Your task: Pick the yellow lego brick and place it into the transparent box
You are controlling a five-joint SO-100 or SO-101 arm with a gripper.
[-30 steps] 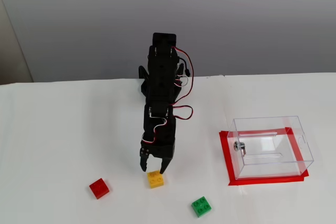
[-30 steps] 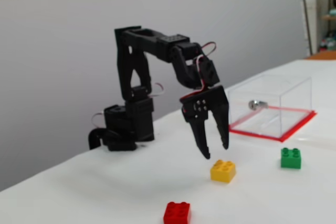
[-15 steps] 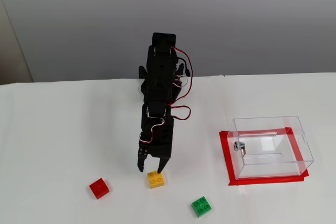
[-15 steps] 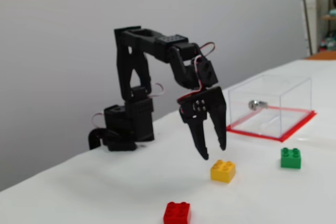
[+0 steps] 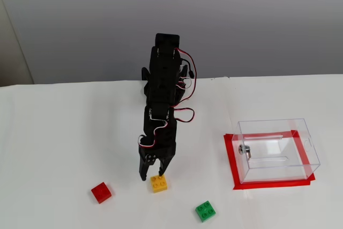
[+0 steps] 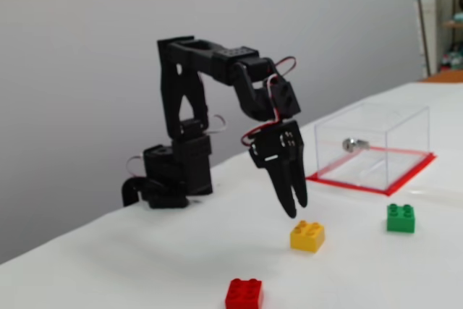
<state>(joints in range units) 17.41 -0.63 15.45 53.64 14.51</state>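
The yellow lego brick (image 5: pixel 158 183) (image 6: pixel 307 236) lies flat on the white table, studs up, untouched. My black gripper (image 5: pixel 151 175) (image 6: pixel 296 210) points down just above the brick, on the side toward the arm's base. Its fingers stand apart with nothing between them, and they look close together only in the side fixed view. The transparent box (image 5: pixel 276 148) (image 6: pixel 376 142) stands to the right on a frame of red tape, with a small metal screw on its left wall. Nothing lies inside it.
A red brick (image 5: pixel 101 192) (image 6: pixel 244 294) lies left of the yellow one and a green brick (image 5: pixel 205 211) (image 6: pixel 401 218) lies to its right, nearer the front edge. Red tape (image 5: pixel 231 164) outlines the box. The arm's base (image 6: pixel 173 171) stands at the back.
The gripper has stayed at about the same height above the yellow brick and its wrist has turned, so the fingers look narrower from the side. No brick and not the box has moved.
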